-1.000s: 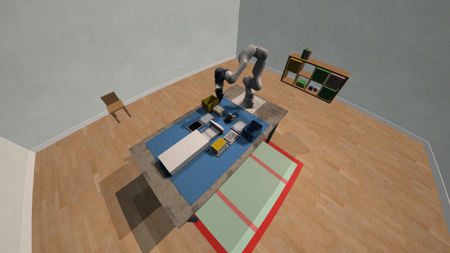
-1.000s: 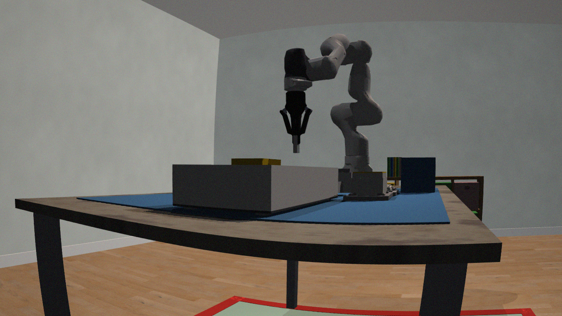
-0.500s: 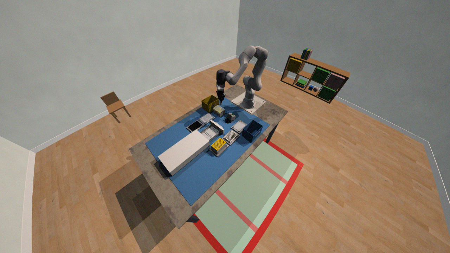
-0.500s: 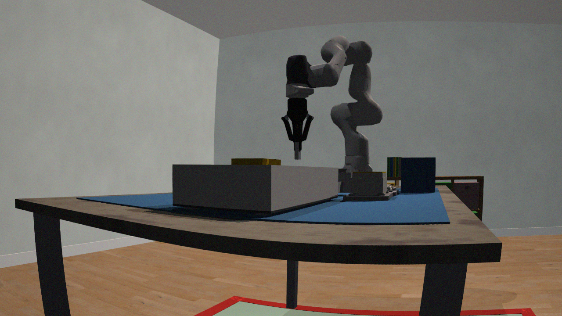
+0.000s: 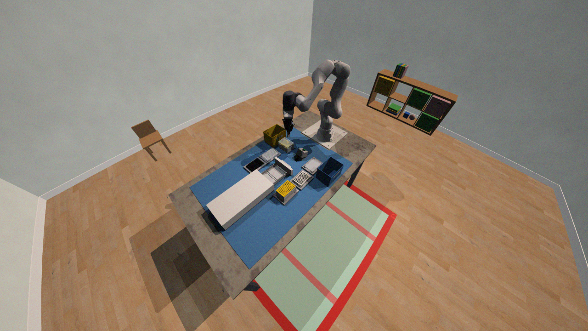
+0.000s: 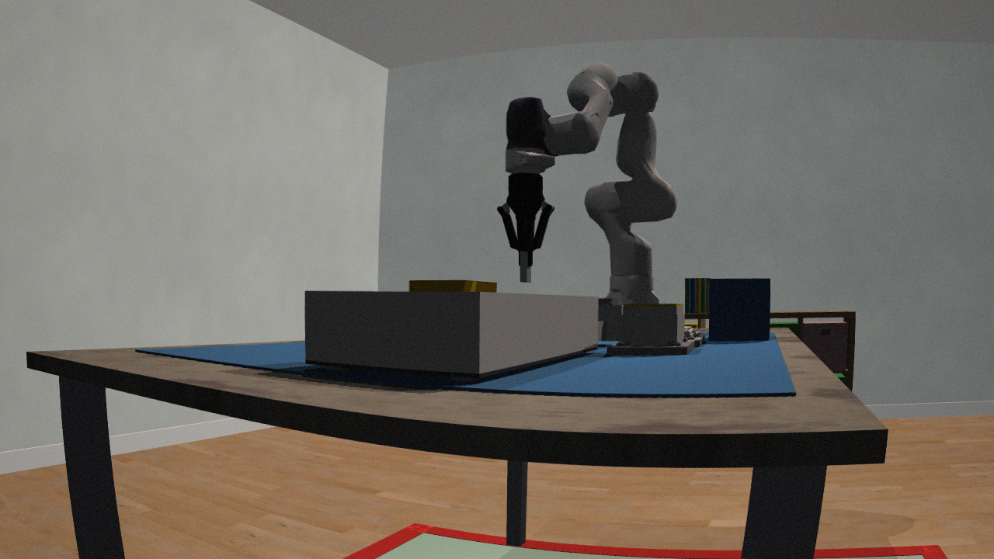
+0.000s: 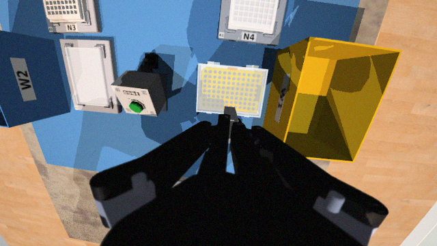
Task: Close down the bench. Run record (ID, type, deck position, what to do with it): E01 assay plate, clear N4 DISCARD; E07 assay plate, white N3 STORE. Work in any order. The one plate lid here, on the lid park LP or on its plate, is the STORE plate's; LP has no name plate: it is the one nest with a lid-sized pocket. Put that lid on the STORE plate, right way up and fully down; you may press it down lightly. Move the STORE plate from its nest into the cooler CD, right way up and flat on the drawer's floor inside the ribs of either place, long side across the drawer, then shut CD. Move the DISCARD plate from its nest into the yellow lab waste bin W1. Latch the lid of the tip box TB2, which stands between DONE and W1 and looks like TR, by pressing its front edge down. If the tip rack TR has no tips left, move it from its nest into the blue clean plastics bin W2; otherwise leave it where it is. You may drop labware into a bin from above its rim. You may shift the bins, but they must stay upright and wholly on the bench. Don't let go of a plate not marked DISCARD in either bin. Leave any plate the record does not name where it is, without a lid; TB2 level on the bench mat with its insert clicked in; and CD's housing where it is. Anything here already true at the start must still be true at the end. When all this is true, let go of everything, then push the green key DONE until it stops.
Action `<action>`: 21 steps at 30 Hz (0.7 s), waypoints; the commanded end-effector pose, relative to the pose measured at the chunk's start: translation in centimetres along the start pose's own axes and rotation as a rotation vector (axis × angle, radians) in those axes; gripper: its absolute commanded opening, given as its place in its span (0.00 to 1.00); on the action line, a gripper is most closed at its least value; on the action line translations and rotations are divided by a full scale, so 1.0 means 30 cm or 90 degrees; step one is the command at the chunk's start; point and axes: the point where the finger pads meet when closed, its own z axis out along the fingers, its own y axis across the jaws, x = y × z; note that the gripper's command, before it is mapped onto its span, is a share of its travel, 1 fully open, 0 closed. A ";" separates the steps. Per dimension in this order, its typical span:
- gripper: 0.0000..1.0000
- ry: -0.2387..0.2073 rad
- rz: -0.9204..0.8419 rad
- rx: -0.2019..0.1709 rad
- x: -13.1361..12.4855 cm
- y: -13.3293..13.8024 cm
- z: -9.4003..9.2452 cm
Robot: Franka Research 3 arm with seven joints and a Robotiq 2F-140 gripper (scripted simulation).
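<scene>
While the pincer (image 7: 231, 115) hangs closed and holding nothing over the front edge of tip box TB2 (image 7: 232, 89), yellow bin W1 (image 7: 332, 99) stands just beside it and the DONE key (image 7: 136, 106) sits on its other side.

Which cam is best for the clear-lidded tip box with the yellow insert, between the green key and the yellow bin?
Wrist. It looks straight down on the clear-lidded tip box, with the shut gripper over its near edge. The top view shows it small, beside the yellow bin. In the exterior view the grey cooler housing hides it.
</scene>
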 end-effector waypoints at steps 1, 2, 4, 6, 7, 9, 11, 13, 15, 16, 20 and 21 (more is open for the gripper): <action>0.00 0.001 -0.003 -0.001 -0.001 0.003 0.011; 0.00 0.001 -0.003 -0.001 -0.001 0.003 0.011; 0.00 0.001 -0.003 -0.001 -0.001 0.003 0.019; 0.00 0.001 -0.003 -0.001 -0.001 0.003 0.028; 0.00 0.001 -0.003 -0.001 -0.001 0.003 0.033; 0.00 0.001 -0.003 -0.001 0.000 0.003 0.042; 0.00 0.001 -0.003 -0.001 0.000 0.003 0.051; 0.00 0.001 -0.003 -0.001 0.000 0.003 0.059; 0.00 0.001 -0.003 -0.001 0.000 0.003 0.068; 0.00 0.001 -0.003 -0.001 0.000 0.003 0.073; 0.00 0.001 -0.003 -0.001 0.000 0.003 0.082; 0.00 0.001 -0.003 -0.001 0.000 0.003 0.086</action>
